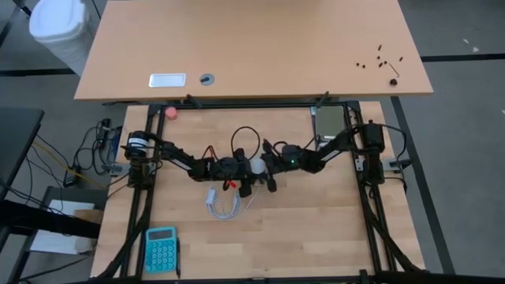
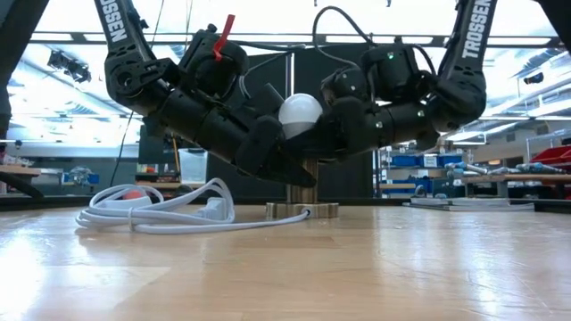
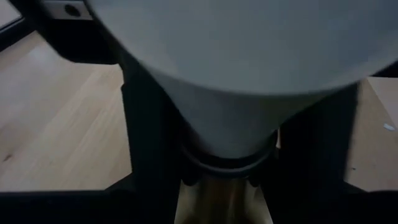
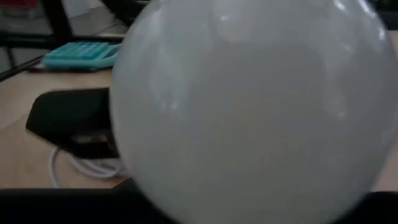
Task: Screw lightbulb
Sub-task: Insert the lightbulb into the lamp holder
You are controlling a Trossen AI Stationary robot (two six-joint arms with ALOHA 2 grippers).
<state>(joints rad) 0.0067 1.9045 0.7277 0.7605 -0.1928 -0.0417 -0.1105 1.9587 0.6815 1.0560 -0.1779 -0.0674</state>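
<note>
Lightbulb [image 1: 256,166] upright at mid-tabletop [image 1: 316,229], screw base down in the socket [image 2: 302,210], globe raised between the two arms. Left gripper [image 1: 243,167] reaching in from the left side, jaws around the socket's stem, dark fingers [image 3: 146,143] flanking it just below the lightbulb in the left wrist view. Right gripper [image 1: 267,167] meeting it from the right side, pressed close against the globe; jaws around the lightbulb, though cannot tell whether clamped or merely beside it. Globe filling nearly the whole right wrist view, white and frosted [image 4: 255,112]. Coiled white cord [image 2: 156,209] lying on the tabletop just beside the socket, toward the front edge. Teal calculator [image 1: 161,248] well apart at the front left corner. Small pink ball [image 1: 171,112] near the back left corner.
</note>
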